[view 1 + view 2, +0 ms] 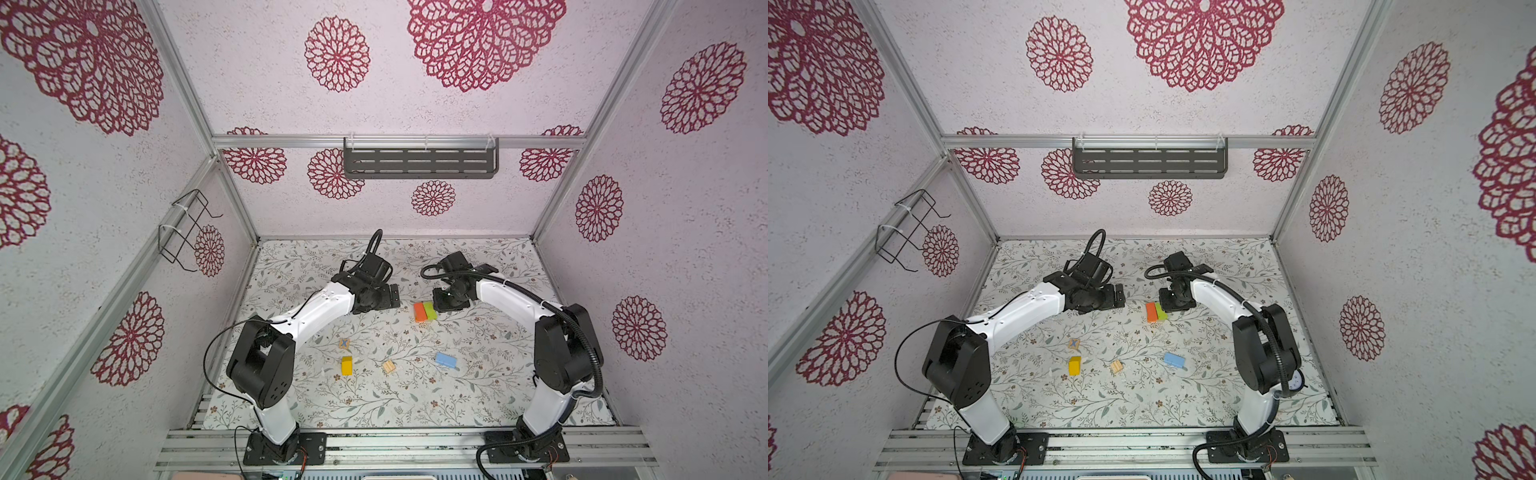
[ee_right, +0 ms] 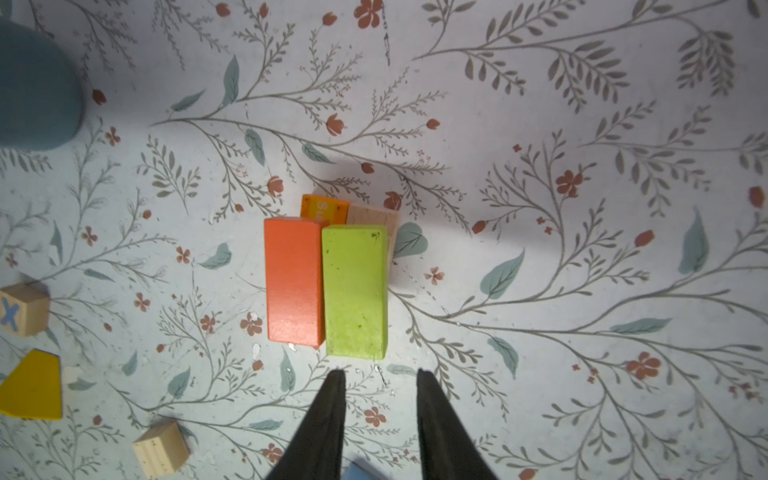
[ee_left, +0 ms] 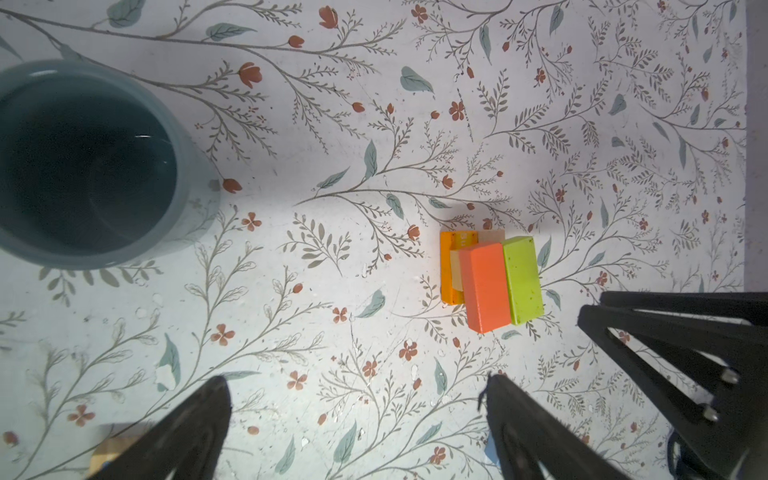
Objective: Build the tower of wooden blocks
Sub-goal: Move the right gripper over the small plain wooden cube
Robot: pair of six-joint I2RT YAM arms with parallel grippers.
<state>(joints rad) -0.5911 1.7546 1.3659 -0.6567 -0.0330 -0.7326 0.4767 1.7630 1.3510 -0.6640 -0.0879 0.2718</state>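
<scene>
tower (image 1: pixel 424 312) (image 1: pixel 1155 312): two layers, about 1 o'clock of desk (image 1: pixel 478 395) centre in both top views. Top layer is an orange-red block (image 2: pixel 294 282) and a green block (image 2: pixel 355 291), lying flat with long sides touching. Under them are an orange lettered block (image 2: pixel 324 210) and a natural block (image 2: pixel 372 216), both mostly covered.

right tool (image 2: pixel 380 372): fingers a narrow gap apart, nothing between them. In the right wrist view the tips point at the green block's near end and stop just short of it, with desk showing between tips and block. In both top views the tower is at 9 o'clock of this tool, green side nearest, and the tool body overlaps the green edge. It is well above the desk.

left tool (image 3: pixel 357 377): fingers spread wide, holding nothing. In a top view the tower is at 4 o'clock of it, near but apart, orange-red side towards it.

Loose wood blocks, clock read from the tower in a top view:
- X cube (image 1: pixel 344 343): 8 o'clock
- yellow block (image 1: pixel 347 365): 6 o'clock of that cube
- grooved cube (image 1: pixel 389 367): 7 o'clock
- blue block (image 1: pixel 446 360): 5 o'clock

All four are well apart from both tools.

teal cup (image 3: pixel 83 166) is upright in the left wrist view, well apart from the tower.
</scene>
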